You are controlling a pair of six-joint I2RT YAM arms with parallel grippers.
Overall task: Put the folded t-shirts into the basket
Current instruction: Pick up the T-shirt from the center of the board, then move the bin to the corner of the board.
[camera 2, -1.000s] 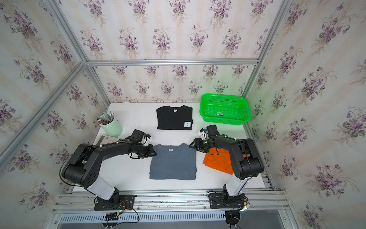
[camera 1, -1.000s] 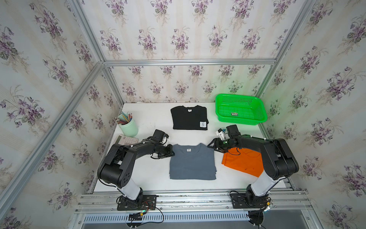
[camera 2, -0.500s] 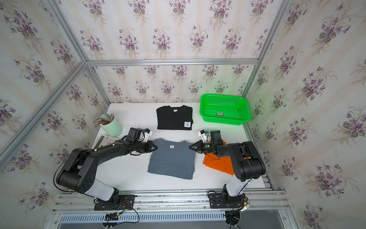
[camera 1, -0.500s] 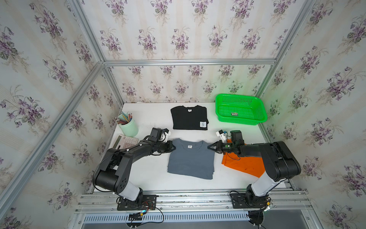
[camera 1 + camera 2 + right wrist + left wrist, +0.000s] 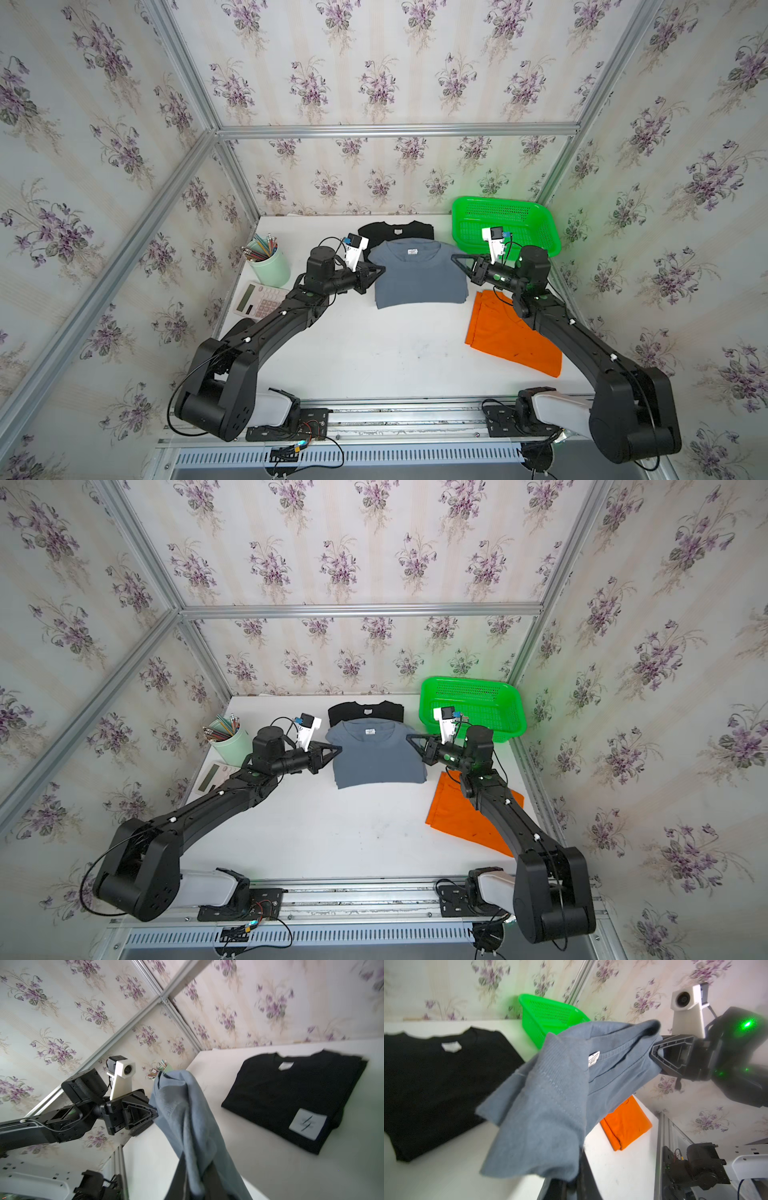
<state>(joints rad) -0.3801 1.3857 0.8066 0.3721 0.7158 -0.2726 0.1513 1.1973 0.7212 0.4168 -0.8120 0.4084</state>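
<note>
Both left gripper and right gripper pinch the grey-blue tee over white table, floral walls around

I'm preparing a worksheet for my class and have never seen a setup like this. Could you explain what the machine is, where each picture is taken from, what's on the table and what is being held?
It is a robot with two black arms, each ending in a two-fingered gripper. Two pictures look down from a camera above. The other two come from small cameras on the arms' wrists. On the white table lie a black t-shirt, an orange t-shirt, a green basket, a cup of pencils and a calculator. The left gripper and right gripper are each shut on one side of the grey-blue t-shirt, holding it up between them, as the wrist views show. No t-shirt is in the basket.
</note>
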